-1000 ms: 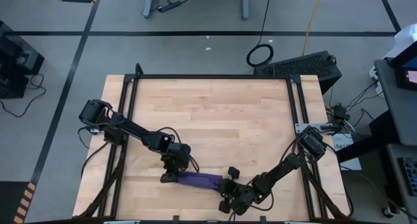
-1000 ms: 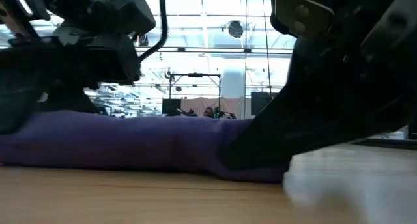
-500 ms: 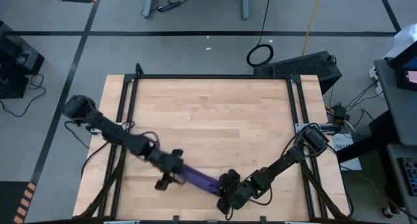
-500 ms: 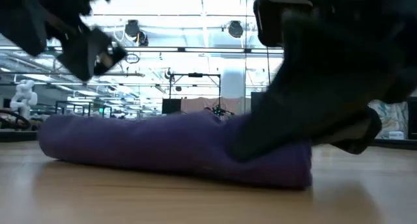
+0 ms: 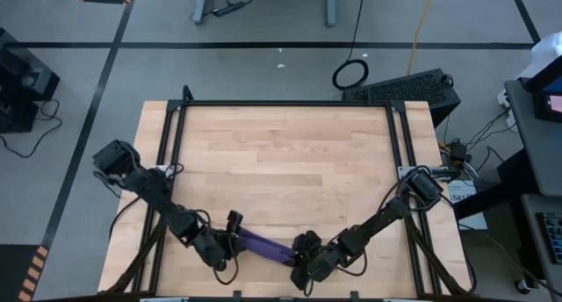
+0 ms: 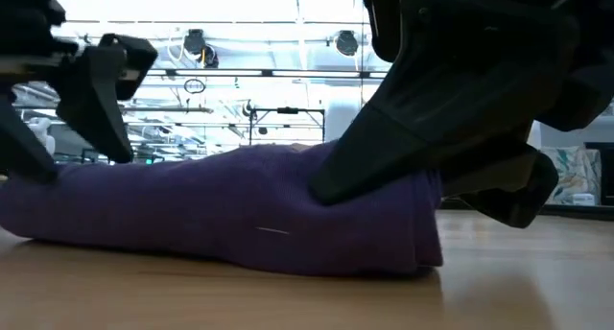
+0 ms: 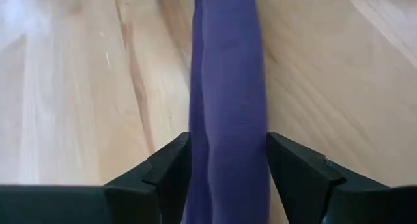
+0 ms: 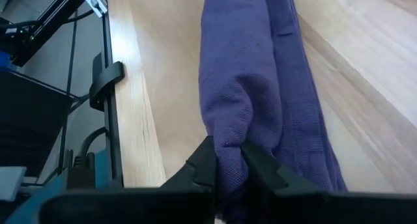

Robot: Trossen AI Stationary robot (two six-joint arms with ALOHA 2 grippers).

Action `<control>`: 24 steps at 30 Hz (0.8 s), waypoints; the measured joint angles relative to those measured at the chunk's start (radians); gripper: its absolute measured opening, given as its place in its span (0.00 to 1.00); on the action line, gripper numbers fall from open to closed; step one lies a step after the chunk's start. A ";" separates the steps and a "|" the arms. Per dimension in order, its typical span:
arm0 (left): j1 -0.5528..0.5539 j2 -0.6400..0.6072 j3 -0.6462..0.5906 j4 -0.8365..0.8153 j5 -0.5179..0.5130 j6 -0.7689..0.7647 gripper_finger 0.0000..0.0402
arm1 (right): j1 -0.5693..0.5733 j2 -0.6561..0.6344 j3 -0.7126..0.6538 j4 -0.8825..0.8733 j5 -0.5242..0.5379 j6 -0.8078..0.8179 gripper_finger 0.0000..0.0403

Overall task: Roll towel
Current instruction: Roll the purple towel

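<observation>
The purple towel (image 5: 268, 245) lies rolled into a long, narrow roll on the wooden table near its near edge, slanting from left to right. It also shows in the low view (image 6: 192, 215). My left gripper (image 5: 233, 240) is open at the roll's left end. Its two fingers (image 7: 172, 168) stand on either side of the roll (image 7: 228, 55) and point along it; I cannot tell whether they touch it. My right gripper (image 5: 306, 254) is shut on the roll's right end. My right gripper pinches a raised fold of cloth (image 8: 228, 142) at the roll's right end between its two fingers. The fingers come low from the table's right and near side and point along the roll. The roll lies on the table, slack.
The table's near edge and its black frame rail (image 8: 111, 74) run close beside the towel. The bare wooden tabletop (image 5: 290, 153) stretches toward the far edge. Beyond the table are a cable coil and a black box on the floor (image 5: 413, 87).
My left gripper has come off the towel's left end, swung toward the near edge and turned, so its fingers now point along the roll. My right gripper has stayed nearly in place with the roll's right end. The roll now lies slanted.
</observation>
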 joint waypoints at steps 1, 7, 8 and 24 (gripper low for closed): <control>0.000 0.012 0.000 0.010 0.000 0.000 0.50 | -0.001 0.000 0.000 0.000 0.000 0.004 0.08; 0.022 0.046 0.000 0.024 0.063 -0.058 0.50 | -0.012 0.000 0.000 0.003 -0.032 0.008 0.07; 0.031 0.049 0.000 0.021 0.081 -0.082 0.49 | -0.013 0.000 0.000 0.003 -0.037 0.008 0.07; 0.221 0.051 0.000 0.033 0.516 -0.286 0.07 | -0.020 -0.062 0.001 -0.058 -0.126 -0.189 0.20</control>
